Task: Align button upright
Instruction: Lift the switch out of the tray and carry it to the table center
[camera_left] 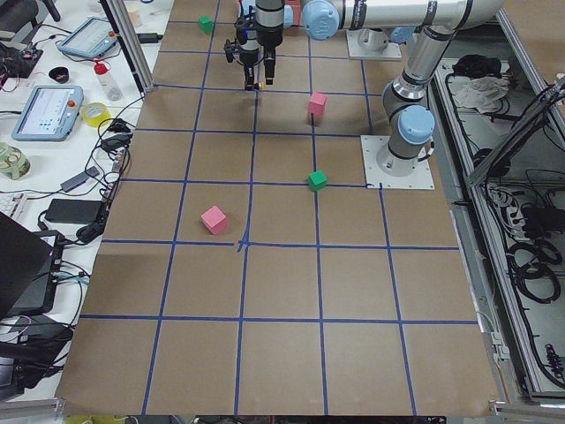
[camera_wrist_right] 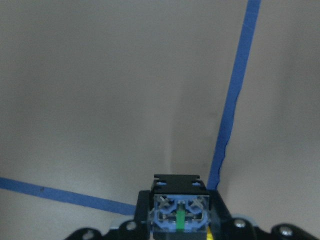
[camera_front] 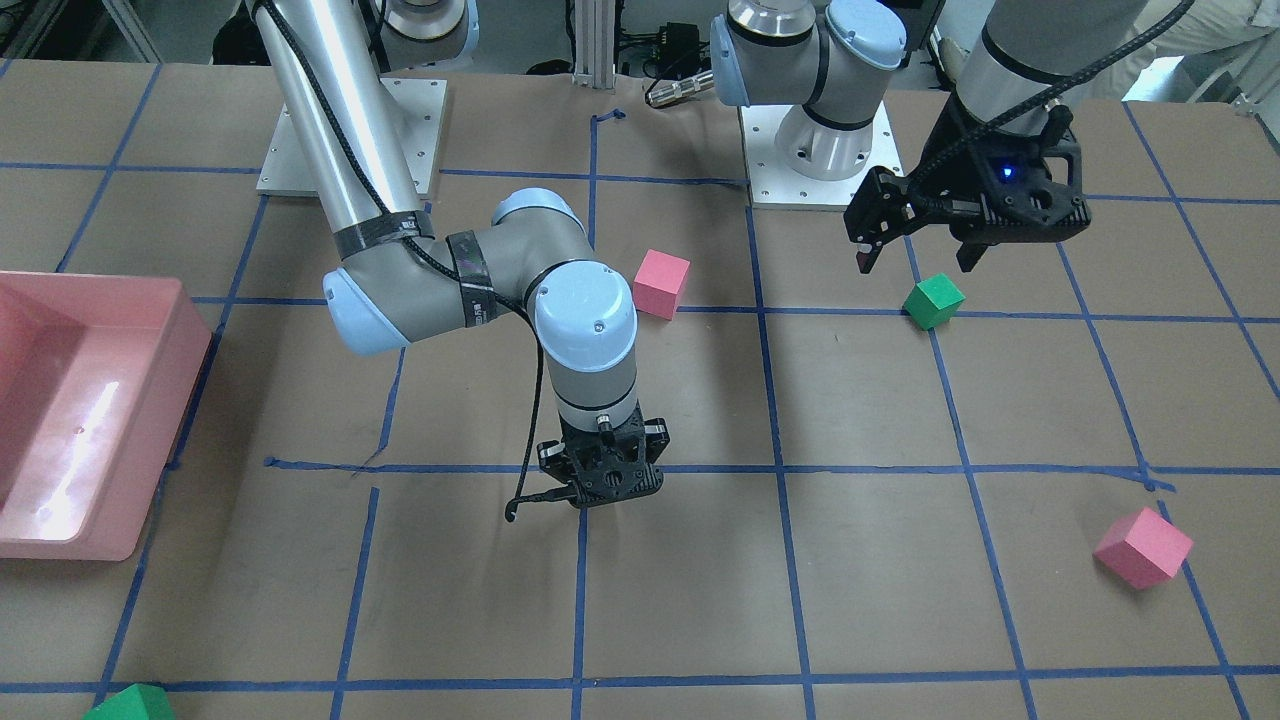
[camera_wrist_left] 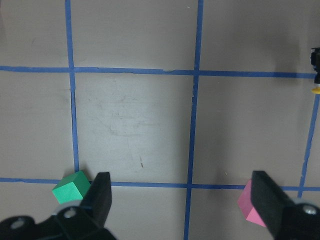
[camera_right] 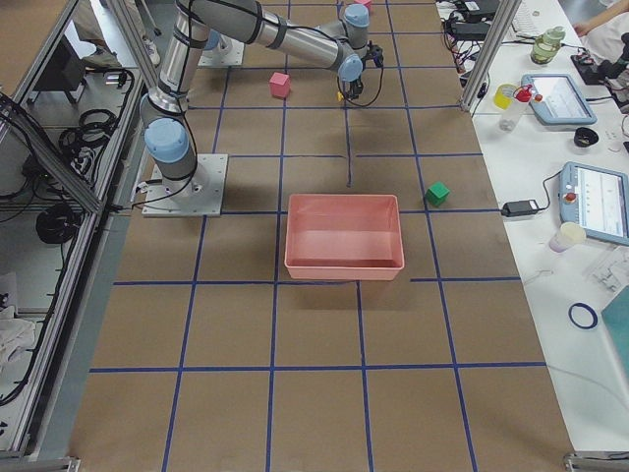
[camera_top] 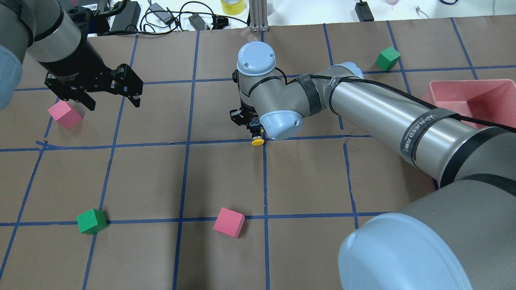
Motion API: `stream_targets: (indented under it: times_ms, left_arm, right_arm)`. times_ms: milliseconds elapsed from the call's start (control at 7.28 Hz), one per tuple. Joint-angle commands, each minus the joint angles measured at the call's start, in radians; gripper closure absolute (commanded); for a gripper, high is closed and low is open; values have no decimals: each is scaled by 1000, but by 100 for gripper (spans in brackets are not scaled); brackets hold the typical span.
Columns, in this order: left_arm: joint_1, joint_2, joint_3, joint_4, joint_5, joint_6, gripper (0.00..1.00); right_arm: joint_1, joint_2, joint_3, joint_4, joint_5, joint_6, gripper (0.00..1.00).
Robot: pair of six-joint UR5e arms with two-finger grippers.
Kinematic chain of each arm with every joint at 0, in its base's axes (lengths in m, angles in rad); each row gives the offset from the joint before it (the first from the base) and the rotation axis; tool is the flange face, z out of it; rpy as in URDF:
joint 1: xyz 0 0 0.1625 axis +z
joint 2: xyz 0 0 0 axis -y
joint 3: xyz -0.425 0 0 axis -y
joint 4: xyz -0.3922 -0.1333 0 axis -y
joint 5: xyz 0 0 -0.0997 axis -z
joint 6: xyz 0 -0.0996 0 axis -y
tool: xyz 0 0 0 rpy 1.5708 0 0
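Fingers of your right gripper (camera_top: pixel 252 127) were closed on the button (camera_top: pixel 257 141), pinching it near the middle of the table (camera_top: pixel 306 249), right beside a crossing of the blue tape lines (camera_top: pixel 225 141). From over the robot's shoulders you saw the round yellow cap poking out below the gripper on the robot's side, overlapping the tape crossing in that view. The right wrist camera looked straight onto the opposite end, the whitish base block with its bluish contacts and a green strip down the centre. Whether the cap touched the paper, you could not tell from any view. Your left gripper (camera_top: pixel 114 104) hung above the table, well apart on its own side, its fingers (camera_wrist_left: pixel 101 195) spread wide with nothing between them. A pink cube (camera_top: pixel 64 114) appeared just beside it in the overhead view, on the side away from the button. Closer to the robot lay a green cube (camera_top: pixel 92 221) and a second pink cube (camera_top: pixel 229 222), each touching or just beside a tape line. A second green cube (camera_top: pixel 388 58) rested far out on the right arm's side, and the pink bin (camera_top: pixel 463 82) stood beyond the right forearm, partly hidden by it.
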Motion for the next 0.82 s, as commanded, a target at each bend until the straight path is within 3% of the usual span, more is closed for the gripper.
stream_targets:
  times_ms: [0,275,412,550,687]
  left_arm:
    - [-1,-1,1,0,0,4,0]
    - [-1,-1,4,0,1,6,0]
    - [-1,-1,7,0,1,6,0]
    - [-1,-14,11,8,1,6,0]
    - [-1,-9,10,37,1,6,0]
  right_arm:
    - [1,2,25,-2,-6,-7,96]
    - [1,0,38,-5,-4,-5,72]
    - [1,0,41,-5,1,-2,38]
    - [1,-3,41,-5,8,-2,16]
    - [1,-8,41,-5,10,-7,0]
